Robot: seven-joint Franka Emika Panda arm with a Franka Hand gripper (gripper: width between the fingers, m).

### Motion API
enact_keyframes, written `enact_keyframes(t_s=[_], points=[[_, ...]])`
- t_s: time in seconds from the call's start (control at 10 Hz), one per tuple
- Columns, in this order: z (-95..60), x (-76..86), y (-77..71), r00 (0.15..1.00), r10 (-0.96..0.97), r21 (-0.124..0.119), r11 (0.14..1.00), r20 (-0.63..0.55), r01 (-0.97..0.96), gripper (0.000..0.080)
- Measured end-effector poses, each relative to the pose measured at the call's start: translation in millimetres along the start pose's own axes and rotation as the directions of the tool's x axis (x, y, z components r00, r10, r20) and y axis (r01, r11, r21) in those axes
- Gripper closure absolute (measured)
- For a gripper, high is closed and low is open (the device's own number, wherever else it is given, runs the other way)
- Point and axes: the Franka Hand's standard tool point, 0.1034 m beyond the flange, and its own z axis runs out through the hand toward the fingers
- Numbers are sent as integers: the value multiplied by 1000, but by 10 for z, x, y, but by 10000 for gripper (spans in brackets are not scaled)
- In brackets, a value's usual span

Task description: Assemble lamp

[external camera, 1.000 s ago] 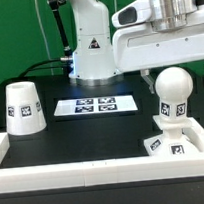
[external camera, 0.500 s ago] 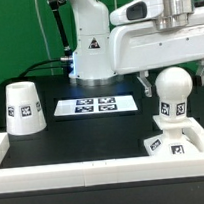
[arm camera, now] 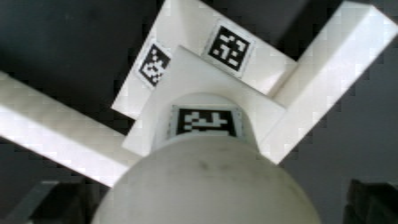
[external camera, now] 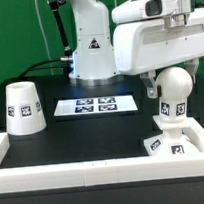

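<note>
The ball-shaped bulb (external camera: 173,87) stands upright on the post of the flat square base (external camera: 166,145) at the exterior view's right, by the white wall's corner. My gripper (external camera: 174,84) is open and hangs over the bulb, with one finger (external camera: 149,86) on each side of the ball. I cannot tell whether they touch it. In the wrist view the bulb (arm camera: 205,175) fills the space between the dark fingers (arm camera: 59,200), with the base (arm camera: 205,50) beyond it. The tapered shade (external camera: 24,107) stands alone at the exterior view's left.
The marker board (external camera: 95,106) lies flat in the middle of the black table. A white wall (external camera: 96,171) runs along the front and both sides. The arm's own pedestal (external camera: 90,46) stands at the back.
My gripper has turned over the bulb: the fingers still straddle the bulb's sides. The bulb, base and shade have not moved.
</note>
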Motion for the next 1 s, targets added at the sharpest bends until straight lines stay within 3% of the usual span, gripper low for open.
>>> enact_keyframes(t_s=[0.4, 1.0], points=[[-6, 25, 40, 910, -413, -28, 910, 39, 414, 101], [41, 206, 67, 677, -726, -17, 680, 118, 733, 101]])
